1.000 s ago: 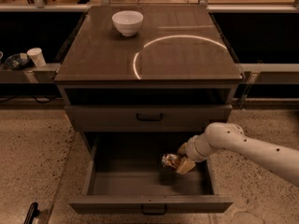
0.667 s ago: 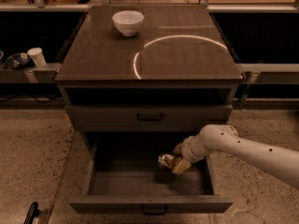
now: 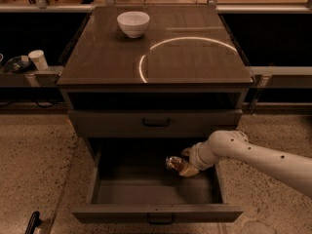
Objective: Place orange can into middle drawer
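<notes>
A: Where is the gripper [image 3: 182, 167]?
B: Down inside the pulled-out middle drawer [image 3: 146, 191], toward its right side, at the end of the white arm [image 3: 263, 155].
A: And the jaws?
B: Opening around the orange can [image 3: 172, 163], low over the drawer floor. I cannot tell whether the can touches the floor.
A: Anything else?
B: A white bowl [image 3: 133, 23] sits on the cabinet top [image 3: 195, 62].

Shiny orange can [image 3: 173, 163], tilted, between opening jaws inside open mid drawer [image 3: 141, 190], right.
</notes>
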{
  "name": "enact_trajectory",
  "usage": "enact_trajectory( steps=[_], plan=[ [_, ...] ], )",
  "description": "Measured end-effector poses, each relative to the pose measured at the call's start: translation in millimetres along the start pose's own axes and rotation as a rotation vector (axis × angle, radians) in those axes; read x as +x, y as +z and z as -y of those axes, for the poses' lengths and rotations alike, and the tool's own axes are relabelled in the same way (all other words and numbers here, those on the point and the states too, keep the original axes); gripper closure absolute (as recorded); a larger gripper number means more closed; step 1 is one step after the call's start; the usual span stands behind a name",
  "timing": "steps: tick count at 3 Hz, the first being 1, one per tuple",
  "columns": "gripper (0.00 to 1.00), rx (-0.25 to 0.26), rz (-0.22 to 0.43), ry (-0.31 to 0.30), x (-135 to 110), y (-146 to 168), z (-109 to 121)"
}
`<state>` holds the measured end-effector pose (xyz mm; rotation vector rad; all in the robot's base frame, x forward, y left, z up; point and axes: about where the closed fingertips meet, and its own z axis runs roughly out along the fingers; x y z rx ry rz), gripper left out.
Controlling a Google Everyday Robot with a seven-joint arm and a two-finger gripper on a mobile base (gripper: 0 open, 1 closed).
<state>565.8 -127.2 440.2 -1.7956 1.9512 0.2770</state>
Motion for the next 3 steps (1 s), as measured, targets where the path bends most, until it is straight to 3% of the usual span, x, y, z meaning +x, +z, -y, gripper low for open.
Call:
enact_trajectory(
  steps=[1, 2, 3],
  plan=[
    [0.07, 0.0, 0.0, 0.0, 0.0, 0.0, 0.0],
    [0.0, 0.0, 0.0, 0.0, 0.0, 0.2, -0.1],
    [0.0, 0.0, 0.0, 0.0, 0.0, 0.2, -0.2]
  ],
)
